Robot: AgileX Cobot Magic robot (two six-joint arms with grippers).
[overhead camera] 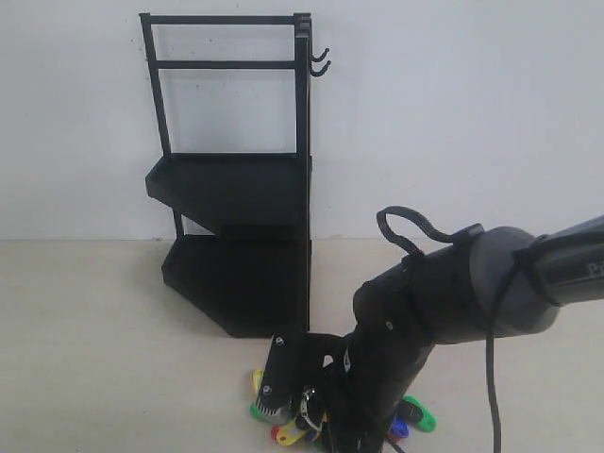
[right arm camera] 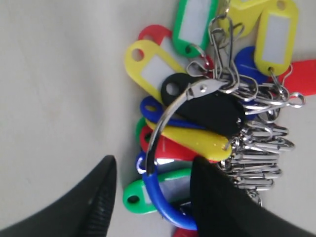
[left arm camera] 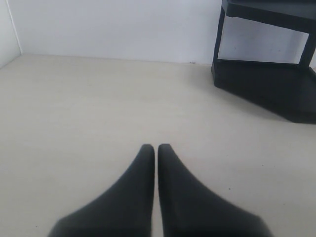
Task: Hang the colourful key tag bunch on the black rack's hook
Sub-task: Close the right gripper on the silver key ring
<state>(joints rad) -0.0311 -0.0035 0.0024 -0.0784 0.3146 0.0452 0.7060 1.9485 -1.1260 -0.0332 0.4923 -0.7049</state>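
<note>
I see the colourful key tag bunch (right arm camera: 207, 113) lying on the pale table (overhead camera: 94, 330) just in front of the black rack (overhead camera: 236, 189). Its loop (right arm camera: 160, 197) sits between my right gripper's (right arm camera: 153, 163) parted fingers. The tag inserts show plain white, and the arm's lettering is cut off. The left gripper (left arm camera: 156, 147) is pressed closed.

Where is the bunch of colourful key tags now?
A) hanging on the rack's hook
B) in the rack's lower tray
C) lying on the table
C: the colourful key tag bunch lies on the table under the right end effector; the hooks are bare.
</note>
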